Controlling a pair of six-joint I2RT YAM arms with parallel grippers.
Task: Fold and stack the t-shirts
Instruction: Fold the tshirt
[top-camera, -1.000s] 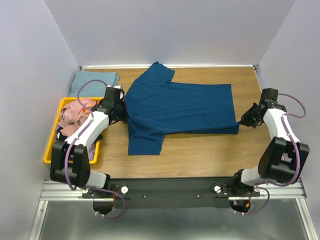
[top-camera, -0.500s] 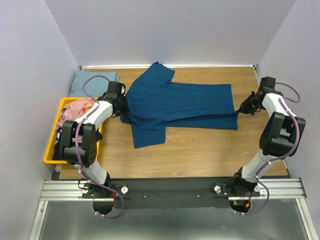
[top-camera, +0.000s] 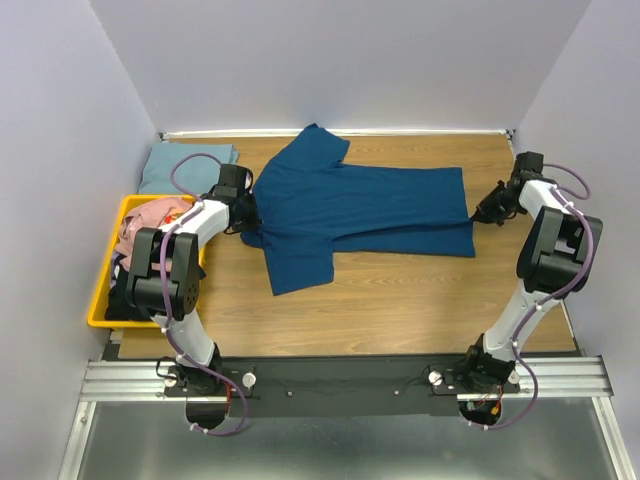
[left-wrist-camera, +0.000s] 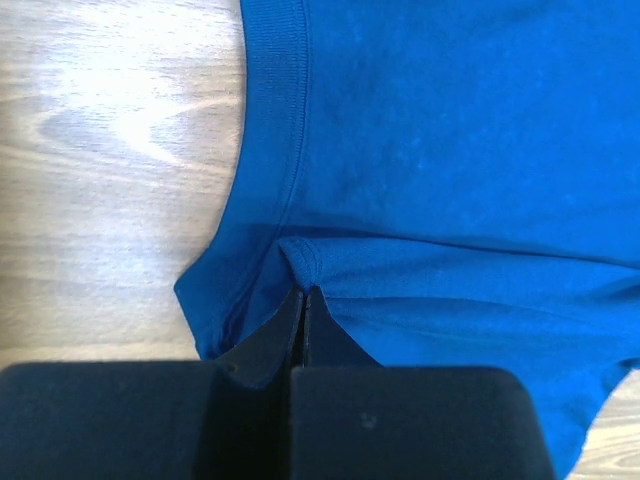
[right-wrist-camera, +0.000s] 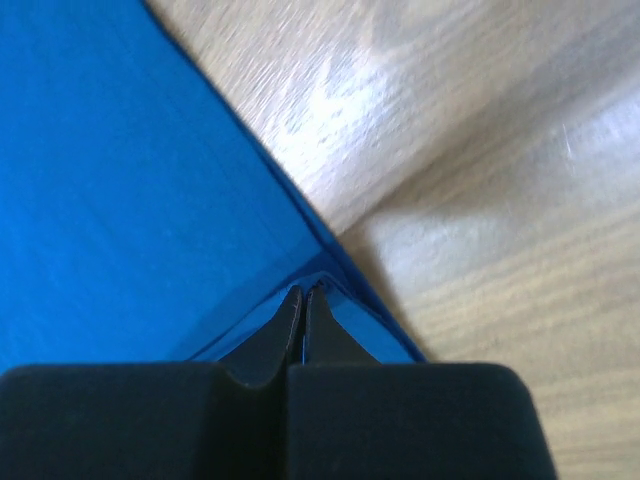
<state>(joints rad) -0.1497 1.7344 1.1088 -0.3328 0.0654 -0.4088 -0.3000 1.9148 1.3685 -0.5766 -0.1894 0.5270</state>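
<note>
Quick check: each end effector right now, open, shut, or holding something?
Left end effector: shut on the blue t-shirt, pinching cloth beside the collar.
Right end effector: shut on the same shirt's hem corner.

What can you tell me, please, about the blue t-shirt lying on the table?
The blue t-shirt is plain, soft knit cloth with a ribbed collar. It lies sideways on the wooden table, collar left, hem right, one sleeve pointing far, one near. The left gripper pinches it beside the collar; the right gripper pinches a hem corner.

The blue t-shirt (left-wrist-camera: 450, 130) runs past my wrist views' edges; my left arm (top-camera: 188, 225) hides part of the yellow bin (top-camera: 103, 285).
</note>
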